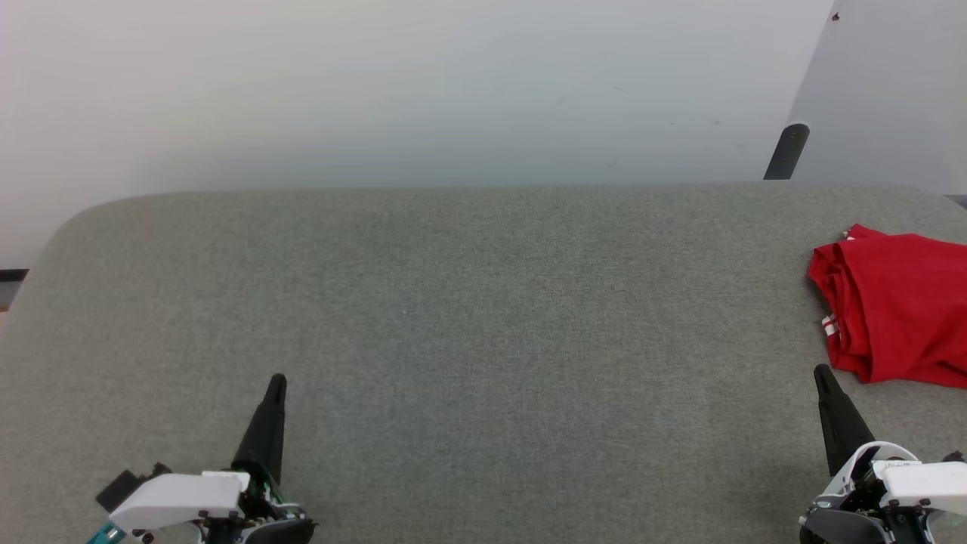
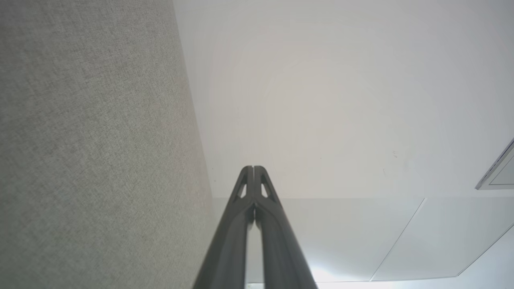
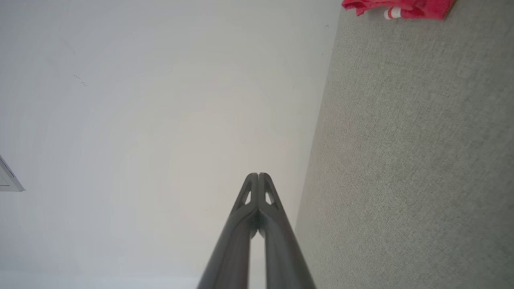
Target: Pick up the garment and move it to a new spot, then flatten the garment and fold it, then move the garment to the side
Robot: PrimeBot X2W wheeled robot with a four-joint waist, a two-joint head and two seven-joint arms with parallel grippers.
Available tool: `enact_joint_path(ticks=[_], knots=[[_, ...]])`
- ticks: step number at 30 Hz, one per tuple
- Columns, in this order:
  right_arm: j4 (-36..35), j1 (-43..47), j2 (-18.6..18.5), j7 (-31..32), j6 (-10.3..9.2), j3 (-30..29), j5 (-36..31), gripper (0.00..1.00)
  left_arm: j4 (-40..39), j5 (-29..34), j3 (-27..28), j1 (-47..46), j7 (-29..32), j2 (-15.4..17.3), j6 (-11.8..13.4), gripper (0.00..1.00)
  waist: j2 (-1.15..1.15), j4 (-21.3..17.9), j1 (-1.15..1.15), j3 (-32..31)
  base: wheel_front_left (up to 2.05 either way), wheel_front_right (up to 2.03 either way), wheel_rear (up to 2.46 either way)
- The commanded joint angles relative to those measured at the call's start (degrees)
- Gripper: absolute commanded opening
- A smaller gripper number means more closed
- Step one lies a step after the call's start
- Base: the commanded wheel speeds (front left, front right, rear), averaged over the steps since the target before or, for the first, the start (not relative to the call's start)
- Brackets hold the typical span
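Folded red garment point(image 1: 895, 306) with white-and-red trim lay at the right edge of the grey fabric surface point(image 1: 483, 317), left hand point(image 1: 277, 381) fully closed, empty, lower left, right hand point(image 1: 821, 372) closed, empty, near the garment, not touching

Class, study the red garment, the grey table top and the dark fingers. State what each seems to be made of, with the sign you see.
Garment: soft matte red fabric, probably a jersey knit; it lies in limp folds.
Table top: grey woven or felt-like cloth covering; fine flecked weave, no shine.
Fingers: probably moulded dark plastic or rubber; smooth, semi-matte, with cut-out windows near the tips.
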Motion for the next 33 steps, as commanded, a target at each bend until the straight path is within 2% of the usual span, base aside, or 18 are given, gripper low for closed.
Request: enact_joint_path(ticks=[1,33], knots=[[-0.11,-0.19,0.18,0.12,0.02,0.00,0.22,0.00,0.05,-0.19,0.10,-0.55,0.06,0.03,-0.21,0.00,0.00,0.00,0.00,0.00,0.00,0.00,0.00],[-0.11,-0.19,0.18,0.11,0.02,0.00,0.22,0.00,0.04,-0.20,0.10,-0.55,0.06,0.03,-0.21,0.00,0.00,0.00,0.00,0.00,0.00,0.00,0.00]])
